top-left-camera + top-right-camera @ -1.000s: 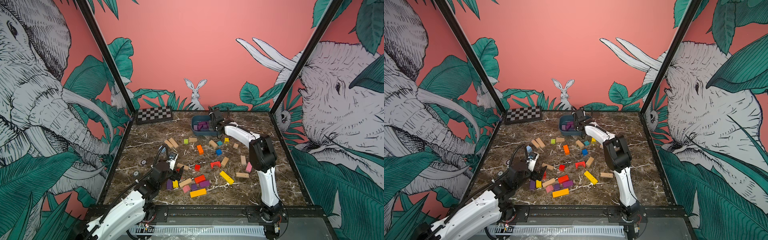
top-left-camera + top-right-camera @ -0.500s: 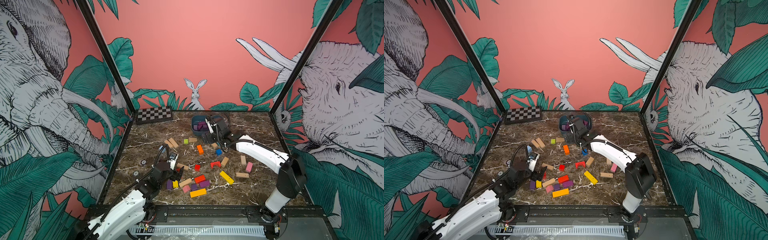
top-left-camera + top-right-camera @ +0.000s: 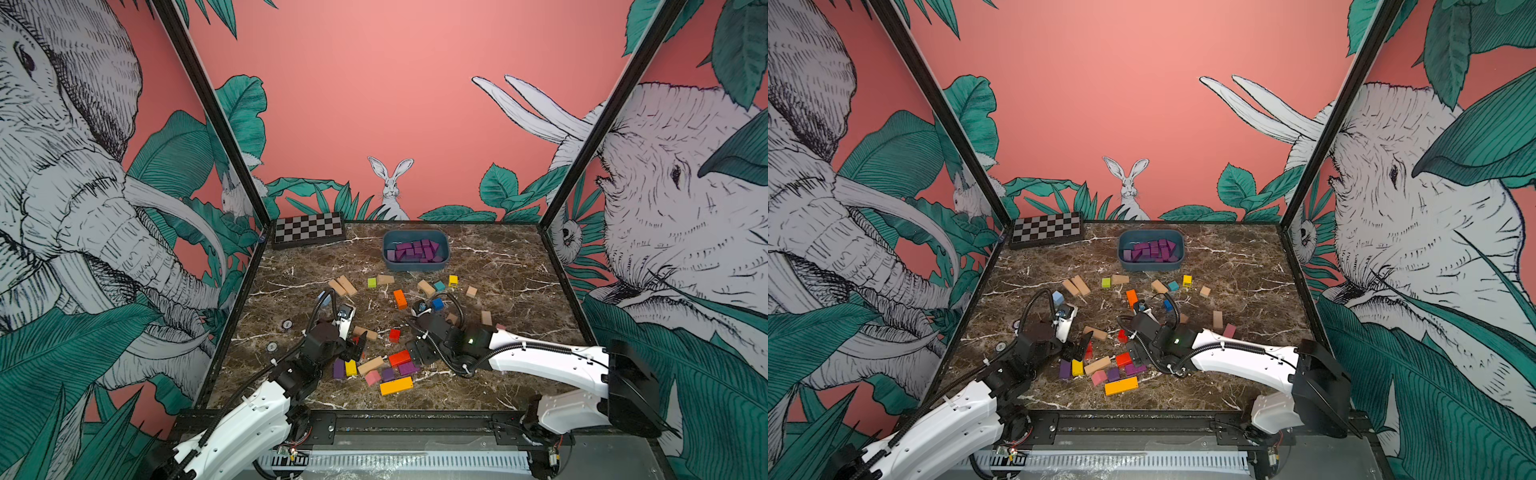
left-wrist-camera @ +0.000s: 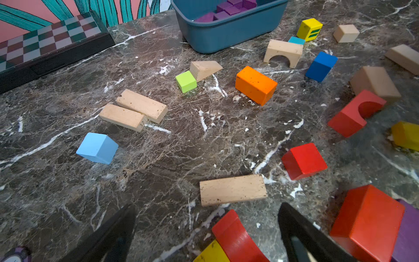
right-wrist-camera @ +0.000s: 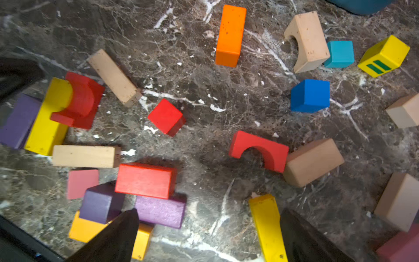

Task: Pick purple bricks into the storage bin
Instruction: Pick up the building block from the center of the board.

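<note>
The storage bin [image 3: 415, 267] [image 3: 1150, 267] stands at the back middle, and several purple bricks [image 3: 415, 250] lie inside it. Three more purple bricks lie in the near cluster: one by a yellow block [image 3: 338, 368], a cube [image 3: 387, 374] and a bar [image 3: 409, 368] under a red block. My right gripper [image 3: 417, 352] [image 5: 209, 212] hovers open just right of that bar [image 5: 161, 211], with the purple bar's end and a yellow bar showing between its fingers. My left gripper [image 3: 354, 348] [image 4: 207, 206] is open and low over a red arch [image 4: 233, 236], left of the cluster.
A checkerboard box [image 3: 308, 228] sits at the back left. Wooden, red, orange [image 3: 400, 299], blue [image 3: 437, 304], yellow [image 3: 396, 385] and pink [image 3: 372, 377] blocks are scattered over the marble. Two small discs [image 3: 286, 324] lie near the left edge.
My right arm has swung back from over the storage bin to the near cluster, its gripper now open and empty. The left arm has not moved.
</note>
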Controlling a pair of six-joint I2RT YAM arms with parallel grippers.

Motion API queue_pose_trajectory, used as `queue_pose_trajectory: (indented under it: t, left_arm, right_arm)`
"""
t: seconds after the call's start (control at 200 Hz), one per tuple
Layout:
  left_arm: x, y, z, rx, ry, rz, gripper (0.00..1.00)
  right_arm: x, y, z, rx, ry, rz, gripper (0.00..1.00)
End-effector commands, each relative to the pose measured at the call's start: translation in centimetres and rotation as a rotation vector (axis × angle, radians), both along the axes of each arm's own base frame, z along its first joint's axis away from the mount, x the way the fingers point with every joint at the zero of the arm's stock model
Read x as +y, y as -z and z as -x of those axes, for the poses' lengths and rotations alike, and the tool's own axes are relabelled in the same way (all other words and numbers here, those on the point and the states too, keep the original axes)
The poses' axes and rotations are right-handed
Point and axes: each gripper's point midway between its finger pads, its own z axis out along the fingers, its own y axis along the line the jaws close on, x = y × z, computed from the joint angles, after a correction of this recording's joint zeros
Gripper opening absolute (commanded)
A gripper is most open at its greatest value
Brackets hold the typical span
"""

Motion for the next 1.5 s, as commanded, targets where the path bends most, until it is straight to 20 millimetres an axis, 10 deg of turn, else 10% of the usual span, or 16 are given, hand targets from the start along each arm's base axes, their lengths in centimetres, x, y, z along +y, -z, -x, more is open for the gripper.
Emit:
queue_pose_trajectory:
  t: [0.0, 0.645, 1.495]
  left_arm:
    - [0.1, -0.7, -0.4, -0.02, -0.018, 0.014, 0.99]
    - [0.1, -0.6, -0.6, -0.011, -0.027, 0.008, 0.99]
    - [0.0, -0.7, -0.5, -0.011, -0.022, 0.012, 0.99]
  right_arm:
    - [0.0, -0.1, 1.2, 0.017, 0.101, -0.055, 0.99]
    - [3.7, 8.1, 4.5, 0.231, 0.109, 0.003, 0.93]
    - [2.4, 9.3, 4.8, 0.231, 0.106, 0.059, 0.54]
